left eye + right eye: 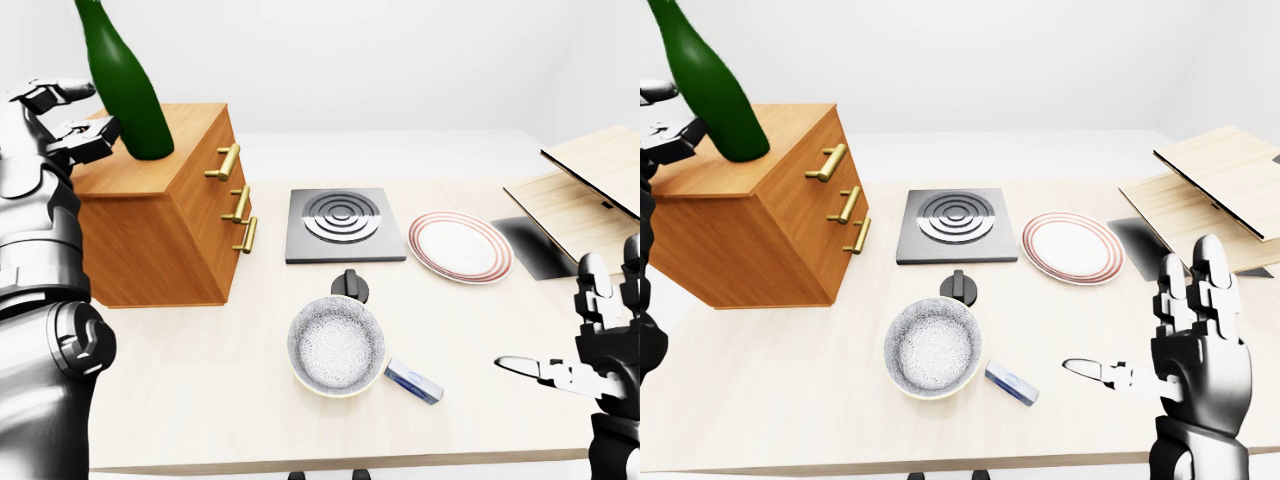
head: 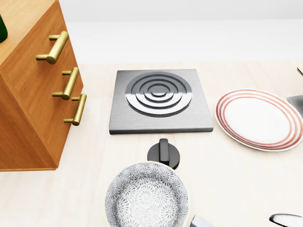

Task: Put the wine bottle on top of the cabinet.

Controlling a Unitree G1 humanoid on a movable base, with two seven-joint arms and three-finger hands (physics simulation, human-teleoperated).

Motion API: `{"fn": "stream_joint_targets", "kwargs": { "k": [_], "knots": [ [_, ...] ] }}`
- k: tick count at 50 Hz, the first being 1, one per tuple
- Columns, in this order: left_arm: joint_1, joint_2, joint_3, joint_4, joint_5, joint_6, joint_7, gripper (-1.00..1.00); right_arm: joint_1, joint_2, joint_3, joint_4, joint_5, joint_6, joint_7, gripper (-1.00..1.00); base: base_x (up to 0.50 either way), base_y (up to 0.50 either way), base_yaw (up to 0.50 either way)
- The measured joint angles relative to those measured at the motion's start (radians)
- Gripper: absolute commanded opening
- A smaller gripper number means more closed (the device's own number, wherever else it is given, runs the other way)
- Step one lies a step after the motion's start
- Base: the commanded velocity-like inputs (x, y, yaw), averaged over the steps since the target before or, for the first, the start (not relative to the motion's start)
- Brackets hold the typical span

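wine bottle: green, upright, its base on top of the cabinet
left robot hand: fingers spread, just beside the bottle, can't tell if touching
right robot hand: open, empty, well away from the cabinet
table: stove plate next to the cabinet, patterned bowl below it
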Motion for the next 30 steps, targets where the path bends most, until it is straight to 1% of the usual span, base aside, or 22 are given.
{"fn": "stream_joint_targets", "kwargs": {
  "k": [6,23,28,29,30],
  "knots": [
    [0.000,0.003,0.009,-0.003,0.004,-0.003,0.006,-0.22,0.001,0.002,-0.001,-0.003,0.000,0.000,0.000,1.00,0.00,0.00,0.00],
    [0.010,0.007,0.006,-0.004,-0.005,-0.006,-0.001,-0.18,-0.001,0.001,-0.007,0.006,0.003,0.000,0.003,1.00,0.00,0.00,0.00],
    [0.023,0.021,0.005,-0.025,-0.031,-0.006,-0.021,0.01,-0.001,0.000,-0.006,0.009,0.002,0.000,0.003,1.00,0.00,0.00,0.00],
    [0.027,0.026,0.004,-0.033,-0.038,-0.004,-0.026,0.11,-0.002,0.000,-0.005,0.009,0.002,0.000,0.002,1.00,0.00,0.00,0.00],
    [0.031,0.031,0.004,-0.045,-0.046,0.001,-0.030,0.14,-0.002,0.000,-0.005,0.010,0.001,0.000,0.002,1.00,0.00,0.00,0.00]
  ]
}}
